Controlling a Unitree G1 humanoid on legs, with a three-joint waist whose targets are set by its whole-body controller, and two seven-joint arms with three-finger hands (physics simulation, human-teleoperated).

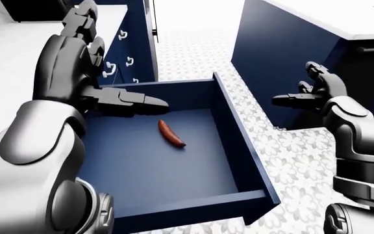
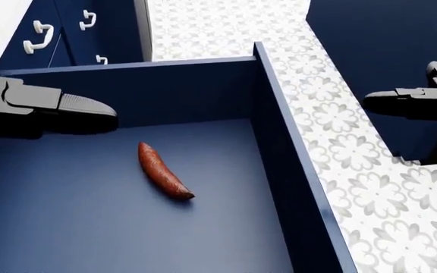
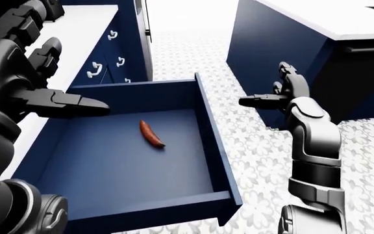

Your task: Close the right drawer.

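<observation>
The navy drawer (image 1: 240, 146) stands pulled out wide, its thick outer panel running down the right side of the head view (image 2: 298, 170). A reddish-brown sausage-shaped item (image 2: 163, 170) lies on the drawer floor. My left hand (image 1: 135, 101) hovers over the drawer's upper left part, fingers stretched out, open and holding nothing. My right hand (image 3: 270, 97) hangs over the tiled floor to the right of the drawer, clear of its outer panel, fingers spread open and empty.
Navy cabinet drawers with white handles (image 1: 123, 62) sit under a white counter (image 1: 18, 53) at the left. A navy island with a white top (image 1: 284, 53) stands at the right. Patterned floor tiles (image 1: 291, 156) lie between drawer and island.
</observation>
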